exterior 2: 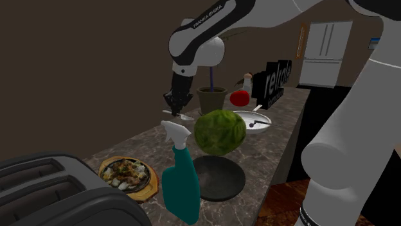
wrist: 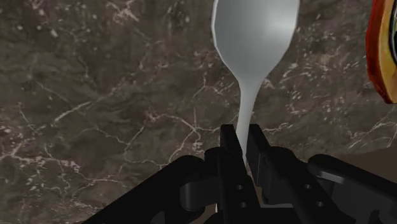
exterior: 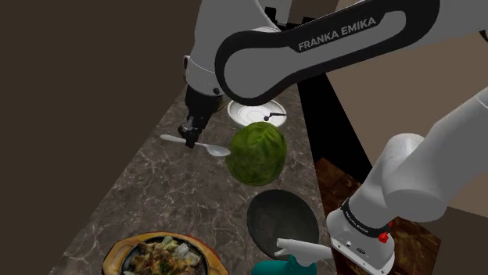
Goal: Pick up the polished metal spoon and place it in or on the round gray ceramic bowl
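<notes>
- The spoon (wrist: 256,38) looked like smooth, pale grey metal with a soft sheen.
- The countertop (wrist: 95,95) was dark, veined marble, polished.
- The bowl (exterior: 281,215) appeared smooth, dark and matt.
- The gripper (wrist: 244,137) was matt black.

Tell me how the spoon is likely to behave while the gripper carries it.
The spoon looks rigid, so it probably won't droop. The gripper clasps only its narrow, smooth handle, with the wide end far out, so it may pivot or slip. It looks slim, likely light.
</notes>
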Controlling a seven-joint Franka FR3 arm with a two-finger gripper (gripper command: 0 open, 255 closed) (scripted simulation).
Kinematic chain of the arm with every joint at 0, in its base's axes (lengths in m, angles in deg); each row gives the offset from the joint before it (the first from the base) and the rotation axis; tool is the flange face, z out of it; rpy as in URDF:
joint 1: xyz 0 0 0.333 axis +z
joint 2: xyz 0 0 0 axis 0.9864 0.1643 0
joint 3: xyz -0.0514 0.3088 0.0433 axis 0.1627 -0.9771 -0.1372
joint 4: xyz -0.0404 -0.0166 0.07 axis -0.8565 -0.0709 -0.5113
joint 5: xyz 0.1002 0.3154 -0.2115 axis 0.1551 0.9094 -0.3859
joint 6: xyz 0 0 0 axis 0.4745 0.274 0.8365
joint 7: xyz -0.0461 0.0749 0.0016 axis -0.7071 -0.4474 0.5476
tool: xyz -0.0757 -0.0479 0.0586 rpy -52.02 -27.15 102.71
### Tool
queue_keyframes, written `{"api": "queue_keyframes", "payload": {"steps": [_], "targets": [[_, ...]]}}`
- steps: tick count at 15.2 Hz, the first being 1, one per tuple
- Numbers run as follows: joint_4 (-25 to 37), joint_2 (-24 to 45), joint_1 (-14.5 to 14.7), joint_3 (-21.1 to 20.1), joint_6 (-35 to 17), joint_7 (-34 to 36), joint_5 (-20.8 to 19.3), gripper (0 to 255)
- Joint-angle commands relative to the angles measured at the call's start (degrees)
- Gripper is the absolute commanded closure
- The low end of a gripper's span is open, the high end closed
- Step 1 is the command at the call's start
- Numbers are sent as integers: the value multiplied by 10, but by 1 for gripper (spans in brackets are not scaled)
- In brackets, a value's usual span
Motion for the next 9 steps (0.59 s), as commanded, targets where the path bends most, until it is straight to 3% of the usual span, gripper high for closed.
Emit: {"api": "queue_keyframes", "payload": {"steps": [1, 9], "targets": [[-48, -49, 9, 0, -1, -4, 20, 255], [-190, -236, 67, -5, 39, 14, 79, 255]]}}
